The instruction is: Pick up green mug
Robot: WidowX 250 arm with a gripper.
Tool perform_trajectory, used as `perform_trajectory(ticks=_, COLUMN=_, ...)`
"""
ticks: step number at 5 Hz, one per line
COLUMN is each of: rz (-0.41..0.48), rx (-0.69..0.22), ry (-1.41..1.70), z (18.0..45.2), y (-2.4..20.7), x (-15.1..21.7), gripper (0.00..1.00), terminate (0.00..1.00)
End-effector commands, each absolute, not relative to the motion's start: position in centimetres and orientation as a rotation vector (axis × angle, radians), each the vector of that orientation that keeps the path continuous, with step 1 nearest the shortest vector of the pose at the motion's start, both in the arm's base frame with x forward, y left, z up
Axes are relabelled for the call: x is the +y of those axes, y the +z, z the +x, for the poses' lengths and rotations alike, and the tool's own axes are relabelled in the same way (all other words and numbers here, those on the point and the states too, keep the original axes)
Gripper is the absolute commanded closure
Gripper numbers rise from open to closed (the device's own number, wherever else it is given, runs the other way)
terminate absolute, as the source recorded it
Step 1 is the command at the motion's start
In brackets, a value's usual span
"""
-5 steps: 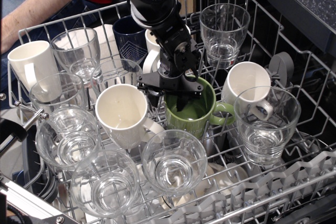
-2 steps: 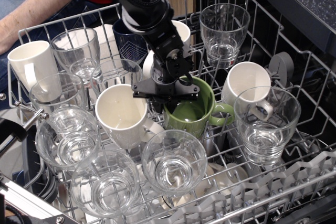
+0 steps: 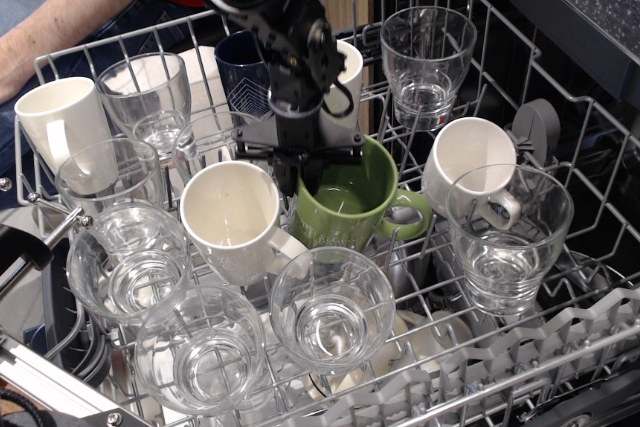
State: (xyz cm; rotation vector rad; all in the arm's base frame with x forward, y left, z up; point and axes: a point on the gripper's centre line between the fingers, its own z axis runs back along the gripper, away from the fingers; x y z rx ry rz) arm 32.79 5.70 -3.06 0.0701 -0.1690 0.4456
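Green mug (image 3: 345,209): your gripper (image 3: 305,169) hides its far rim, fingers clamped there, one inside.

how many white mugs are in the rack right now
4, though others may be hidden: far-left white mug, front-centre white mug left of the green mug, right white mug, and back white mug behind the gripper.
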Motion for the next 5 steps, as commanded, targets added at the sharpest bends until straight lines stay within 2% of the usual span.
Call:
perform_trajectory(ticks=1, rz=-0.023, rx=-0.194, ry=0.483, z=35.2, y=5.8, x=6.0, gripper=1.0, terminate=0.0)
perform_trajectory(ticks=2, rz=-0.105, rx=-0.152, ry=0.488, z=34.7, y=9.3, x=6.5, gripper=1.0, terminate=0.0)
perform_trajectory(ticks=3, rz=-0.144, rx=-0.093, ry=0.48, z=33.0, y=11.7, x=6.4, gripper=1.0, terminate=0.0)
perform_trajectory(ticks=4, rz=-0.148, rx=-0.04, ry=0.475, z=32.2, y=13.7, x=6.6, gripper=1.0, terminate=0.0)
perform_trajectory(ticks=5, rz=-0.122, rx=-0.072, ry=0.441, z=31.8, y=14.4, x=6.7, gripper=1.0, terminate=1.0)
